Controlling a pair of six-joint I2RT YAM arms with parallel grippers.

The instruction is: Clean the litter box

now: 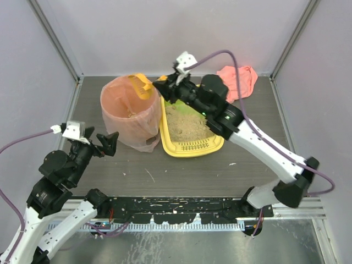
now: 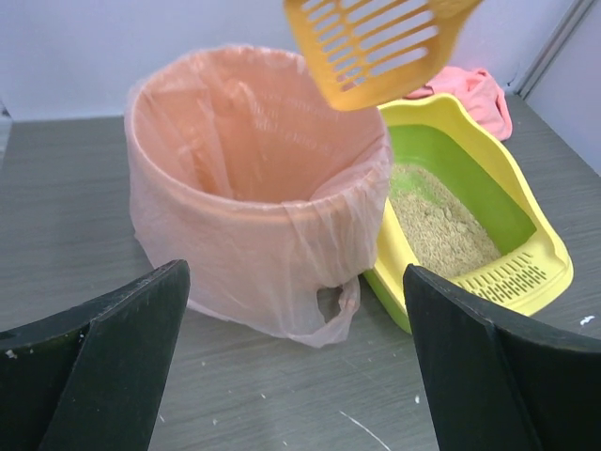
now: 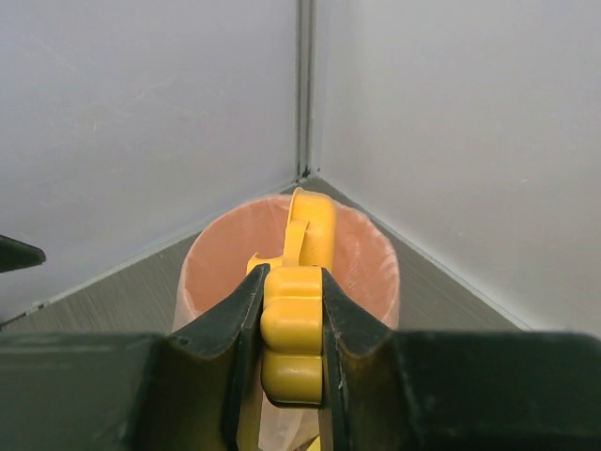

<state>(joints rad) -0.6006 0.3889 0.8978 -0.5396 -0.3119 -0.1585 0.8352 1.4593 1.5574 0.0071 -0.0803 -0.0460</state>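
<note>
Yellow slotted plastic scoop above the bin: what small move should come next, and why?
Probably swing the right end effector, clamped on the yellow slotted plastic scoop, across to the yellow litter box: its slots look empty over the round pink-bagged bin.

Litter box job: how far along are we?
Done: hard to say; the yellow slotted plastic scoop looks empty above the round pink-bagged bin, so a load may have been dumped. In hand: right gripper shut on the scoop's handle; left gripper open, idle. Left: beige litter in the yellow rectangular litter box may need more sifting.
</note>
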